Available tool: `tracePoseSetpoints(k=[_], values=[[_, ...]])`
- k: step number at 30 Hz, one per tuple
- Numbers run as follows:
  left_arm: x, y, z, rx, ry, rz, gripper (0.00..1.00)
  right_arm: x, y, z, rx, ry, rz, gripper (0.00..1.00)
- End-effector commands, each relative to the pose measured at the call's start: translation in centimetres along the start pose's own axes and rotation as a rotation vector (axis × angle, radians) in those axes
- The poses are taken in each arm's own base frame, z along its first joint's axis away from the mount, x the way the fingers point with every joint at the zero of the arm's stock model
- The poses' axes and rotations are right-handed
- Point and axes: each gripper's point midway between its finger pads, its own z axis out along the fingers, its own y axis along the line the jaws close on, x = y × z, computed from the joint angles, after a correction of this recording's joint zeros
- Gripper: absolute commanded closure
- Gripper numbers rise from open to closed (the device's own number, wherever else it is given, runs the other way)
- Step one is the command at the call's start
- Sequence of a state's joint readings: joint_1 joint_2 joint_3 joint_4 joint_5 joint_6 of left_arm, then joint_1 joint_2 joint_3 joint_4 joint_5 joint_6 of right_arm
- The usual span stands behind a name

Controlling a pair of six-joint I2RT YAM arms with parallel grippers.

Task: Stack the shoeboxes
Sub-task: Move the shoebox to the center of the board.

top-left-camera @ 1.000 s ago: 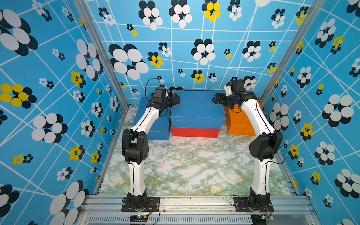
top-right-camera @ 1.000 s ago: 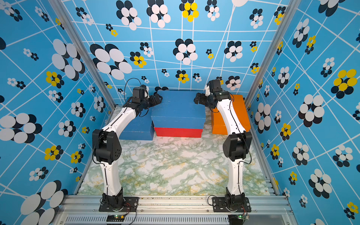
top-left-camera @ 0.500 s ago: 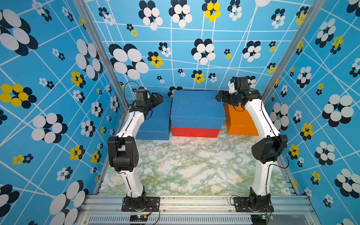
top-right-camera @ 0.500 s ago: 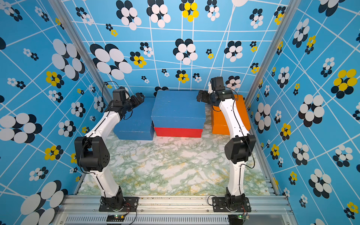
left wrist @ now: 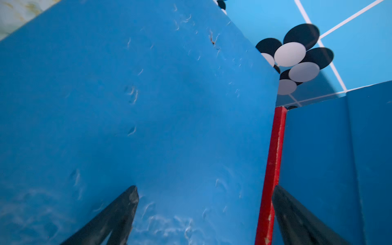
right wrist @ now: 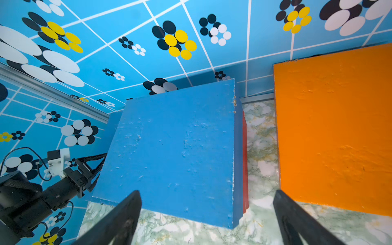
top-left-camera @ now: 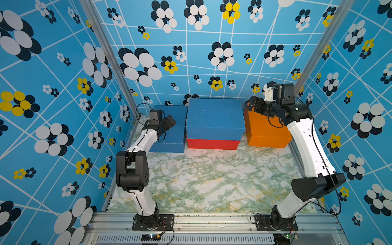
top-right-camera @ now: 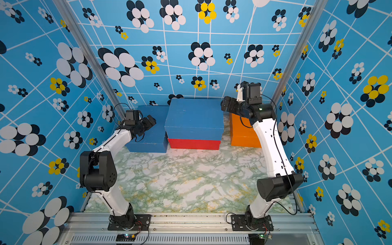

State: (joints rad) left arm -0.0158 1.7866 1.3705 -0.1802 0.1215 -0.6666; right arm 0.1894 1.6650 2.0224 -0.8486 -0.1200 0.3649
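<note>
Two stacked, blue box [top-left-camera: 214, 114] on red box [top-left-camera: 212, 144]; I draw left tool [top-left-camera: 171, 122] and right tool [top-left-camera: 252, 105] back, both spread.

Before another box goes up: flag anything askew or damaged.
Only paint wear. The stacked blue box has chips exposing bare card at one lid corner, and the red box beneath shows pale flecks along its edge. The blue one sits flat on the red; nothing looks tilted or spilled.
</note>
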Motion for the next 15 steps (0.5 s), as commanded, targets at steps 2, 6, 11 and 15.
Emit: tracePoseSetpoints(k=[2, 6, 11, 15], values=[[1.0, 0.4, -1.8, -0.028, -0.016, -0.017, 0.01, 1.3, 0.3, -0.3, 0.002, 0.017, 0.009, 0.01], [2.9, 2.2, -2.2, -0.054, -0.006, -0.051, 0.00, 1.9, 0.3, -0.6, 0.006, 0.024, 0.007, 0.01], [4.7, 4.7, -3.5, -0.113, -0.019, -0.077, 0.01, 2.1, 0.2, -1.5, 0.011, 0.016, 0.003, 0.01], [6.5, 6.2, -4.3, -0.132, -0.004, -0.105, 0.01, 2.1, 0.2, -2.3, 0.014, 0.005, 0.002, 0.01]])
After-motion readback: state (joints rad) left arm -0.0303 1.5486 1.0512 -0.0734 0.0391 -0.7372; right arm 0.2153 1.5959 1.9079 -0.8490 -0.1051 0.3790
